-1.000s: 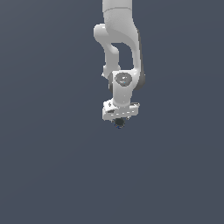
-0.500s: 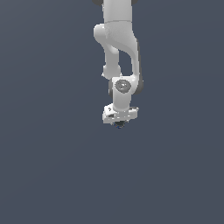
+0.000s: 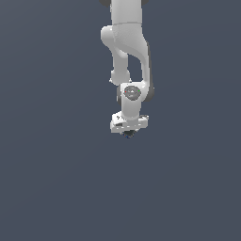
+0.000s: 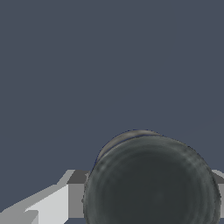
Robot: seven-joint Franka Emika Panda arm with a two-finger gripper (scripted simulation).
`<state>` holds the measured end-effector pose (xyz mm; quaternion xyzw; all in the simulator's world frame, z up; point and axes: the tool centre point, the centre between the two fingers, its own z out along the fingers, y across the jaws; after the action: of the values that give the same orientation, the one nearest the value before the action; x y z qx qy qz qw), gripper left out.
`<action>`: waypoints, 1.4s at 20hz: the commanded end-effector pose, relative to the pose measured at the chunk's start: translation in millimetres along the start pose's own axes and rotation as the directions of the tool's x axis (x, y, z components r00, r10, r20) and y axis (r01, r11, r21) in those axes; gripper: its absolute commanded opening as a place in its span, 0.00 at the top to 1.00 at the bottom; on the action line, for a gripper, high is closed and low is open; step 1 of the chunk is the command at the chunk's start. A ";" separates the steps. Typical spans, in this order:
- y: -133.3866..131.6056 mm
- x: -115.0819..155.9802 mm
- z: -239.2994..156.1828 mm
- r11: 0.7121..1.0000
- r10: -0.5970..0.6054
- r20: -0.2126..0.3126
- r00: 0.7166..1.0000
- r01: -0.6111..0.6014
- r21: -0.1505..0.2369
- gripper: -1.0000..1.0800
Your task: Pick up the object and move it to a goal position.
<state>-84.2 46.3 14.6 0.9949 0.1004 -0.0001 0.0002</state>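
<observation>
Beneath the white arm [image 3: 128, 52], against a plain slate-grey backdrop, the gripper [image 3: 128, 132] hangs with its jaws closed on the object [image 3: 128, 134], a dark roundish thing that fills much of the wrist view between grey fingers [image 4: 75, 194].

The white arm [image 3: 126, 42] comes down from the top edge of the exterior view, bends at a bulky elbow, and ends in a wrist [image 3: 132, 94] pointing straight down. Under the wrist sits the pincer [image 3: 128, 133], its white bar roughly level, slightly tilted. The short fingers below it stand wide apart, clamped on the small dark object [image 3: 128, 134]. In the wrist view a grey finger [image 4: 74, 190] shows beside that round object.
</observation>
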 end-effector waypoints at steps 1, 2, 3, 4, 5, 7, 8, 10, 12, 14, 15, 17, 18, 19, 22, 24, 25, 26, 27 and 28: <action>-0.3 0.4 1.0 1.000 0.000 0.000 1.000 0.000 0.000 1.00; -0.2 0.1 0.0 1.000 0.000 0.000 1.000 0.000 0.000 1.00; -0.3 0.1 -0.2 1.000 0.000 0.000 1.000 0.000 0.000 1.00; -0.7 0.2 -1.0 1.000 0.000 0.000 1.000 0.000 0.000 1.00; -1.4 0.3 -2.3 1.000 0.000 0.000 1.000 0.000 0.000 1.00; -3.4 0.7 -6.5 1.000 0.000 0.000 1.000 0.000 0.000 1.00; -4.8 0.9 -9.5 1.000 0.000 0.000 1.000 0.000 0.000 1.00; -8.4 1.6 -16.9 1.000 0.000 0.000 1.000 0.000 0.000 1.00; -13.1 2.6 -26.7 1.000 0.000 0.000 1.000 0.000 0.000 1.00; -18.9 3.7 -38.7 1.000 0.000 0.000 1.000 0.000 0.000 1.00; -22.2 4.4 -45.5 1.000 0.000 0.000 1.000 0.000 0.000 1.00; -29.5 5.9 -60.8 1.000 0.000 0.000 1.000 0.000 0.000 1.00; -33.5 6.8 -69.2 1.000 0.000 0.000 1.000 0.000 0.000 1.00; -37.7 7.7 -78.0 1.000 0.000 0.000 1.000 0.000 0.000 1.00; -51.7 10.8 -107.3 1.000 0.000 0.000 1.000 0.000 0.000 1.00; -62.3 13.2 -128.8 1.000 -0.001 0.000 1.000 0.001 -0.001 1.00; -67.4 14.4 -139.6 1.000 -0.001 0.000 1.000 0.001 -0.001 1.00; -72.5 15.6 -150.2 1.000 -0.001 0.000 1.000 0.001 -0.001 1.00; -77.5 16.9 -160.8 1.000 -0.001 0.000 1.000 0.001 -0.001 1.00; -82.5 18.2 -171.3 1.000 -0.001 0.000 1.000 0.001 -0.001 1.00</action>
<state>-82.7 123.0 169.3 0.9949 0.1009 -0.0001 0.0005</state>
